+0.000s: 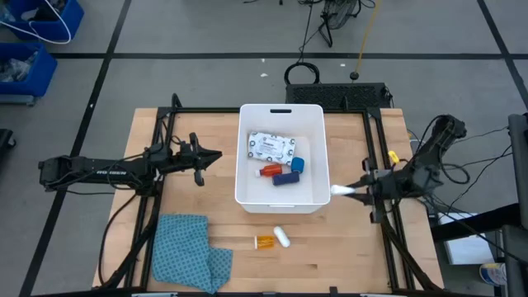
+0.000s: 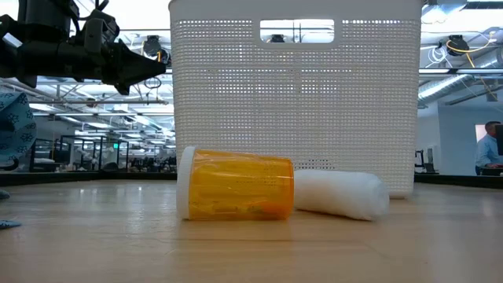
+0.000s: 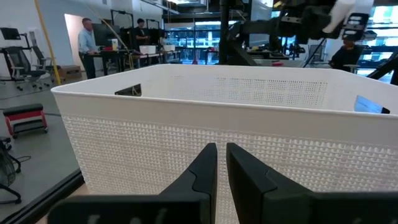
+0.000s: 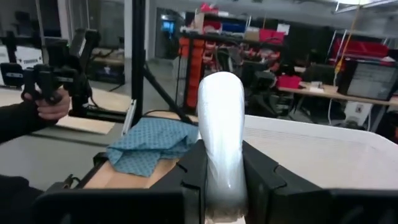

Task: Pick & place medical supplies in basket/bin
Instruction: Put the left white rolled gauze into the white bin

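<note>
Still, much is hidden here. In the low view the white basket (image 2: 295, 102) rises as a perforated wall, so nothing inside it shows, and the blue patterned cloth (image 2: 14, 130) is cut off at the picture's edge. From the left wrist view only the basket's outer wall and rim appear; its contents are out of sight. The print on the white flat packet (image 1: 271, 147) is too small to read.

From above, the basket (image 1: 246, 188) sits mid-table, its handle slot on the far short rim. Inside lie the white packet, the blue tape roll (image 1: 297, 165), the red bottle (image 1: 269, 171) and the dark blue strip (image 1: 285, 179), close together below the packet. On the bare wood nearer the front edge, the orange pill bottle (image 1: 264, 241) lies on its side with a white cylinder (image 1: 281, 237) just beside it; in the low view the two appear to touch. The cloth (image 1: 188, 252) lies crumpled at the front left of the table (image 1: 346, 247).

The right gripper (image 1: 356, 190) hangs just outside the basket's right wall near its front corner, its fingers (image 4: 193, 168) clamped on the second white cylinder (image 4: 221, 134), which sticks out past the fingertips toward the basket.

The left gripper (image 1: 208, 157) waits left of the basket, well apart from the supplies, holding nothing; its fingers (image 3: 202, 171) stand nearly together, only a narrow slit between them.
</note>
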Controlling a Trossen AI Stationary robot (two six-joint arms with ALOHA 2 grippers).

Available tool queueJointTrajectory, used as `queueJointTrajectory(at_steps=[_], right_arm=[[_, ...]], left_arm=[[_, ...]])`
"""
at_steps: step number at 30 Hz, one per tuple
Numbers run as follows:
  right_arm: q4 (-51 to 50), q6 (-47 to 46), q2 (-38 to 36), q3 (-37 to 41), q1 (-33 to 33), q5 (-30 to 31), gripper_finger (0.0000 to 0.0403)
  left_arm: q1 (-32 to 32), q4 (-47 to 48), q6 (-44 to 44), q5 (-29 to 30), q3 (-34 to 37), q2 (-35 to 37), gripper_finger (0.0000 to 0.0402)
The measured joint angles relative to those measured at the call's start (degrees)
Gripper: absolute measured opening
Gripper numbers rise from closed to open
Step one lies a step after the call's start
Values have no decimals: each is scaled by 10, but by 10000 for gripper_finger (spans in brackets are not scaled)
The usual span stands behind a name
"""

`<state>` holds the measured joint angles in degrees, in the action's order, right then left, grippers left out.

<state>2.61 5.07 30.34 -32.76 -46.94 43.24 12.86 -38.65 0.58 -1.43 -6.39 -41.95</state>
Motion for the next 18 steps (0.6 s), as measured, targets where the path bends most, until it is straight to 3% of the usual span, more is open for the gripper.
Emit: queueJointTrajectory(at_steps=[9,18], right_arm=[[140,66,-120,131,44,0,50],[143,68,-155,158,61,-16,50]], left_arm=[[0,4,-5,0,0,0,40],[0,3,-7,1,0,0,40]])
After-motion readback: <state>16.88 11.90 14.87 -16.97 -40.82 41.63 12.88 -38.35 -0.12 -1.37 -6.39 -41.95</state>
